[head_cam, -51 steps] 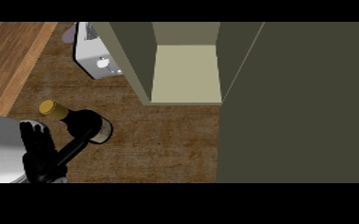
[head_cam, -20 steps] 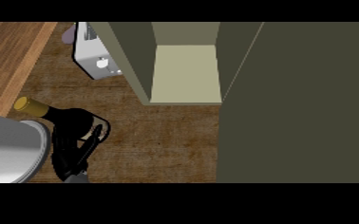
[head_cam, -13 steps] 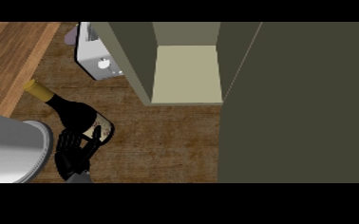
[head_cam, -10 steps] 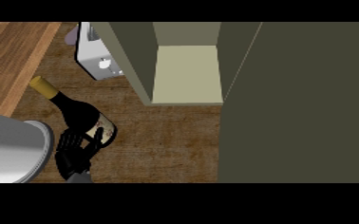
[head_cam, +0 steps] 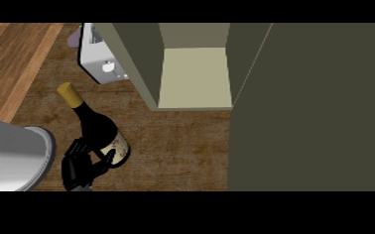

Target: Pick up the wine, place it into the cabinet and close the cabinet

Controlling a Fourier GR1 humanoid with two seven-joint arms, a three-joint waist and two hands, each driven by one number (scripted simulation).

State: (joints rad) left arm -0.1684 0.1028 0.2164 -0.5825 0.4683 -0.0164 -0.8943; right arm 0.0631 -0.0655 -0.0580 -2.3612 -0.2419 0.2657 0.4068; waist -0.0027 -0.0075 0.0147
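Hand state: the left hand is being curled round the lower body of the wine.
Change: the wine is being raised and swung neck-first toward 11 o'clock.
Meaning: pick-up is being completed; transfer is judged next.
Wine position: over the bench, at 8 o'clock from the open cabinet.
Label: pale, no writing being readable.

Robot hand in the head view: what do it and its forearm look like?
One robot hand shows, at the lower left: black all over, with slim, jointed-looking fingers and a thumb. Of its forearm only a small grey bit shows, at the view's bottom edge. No cables or markings show. The other hand is out of view.
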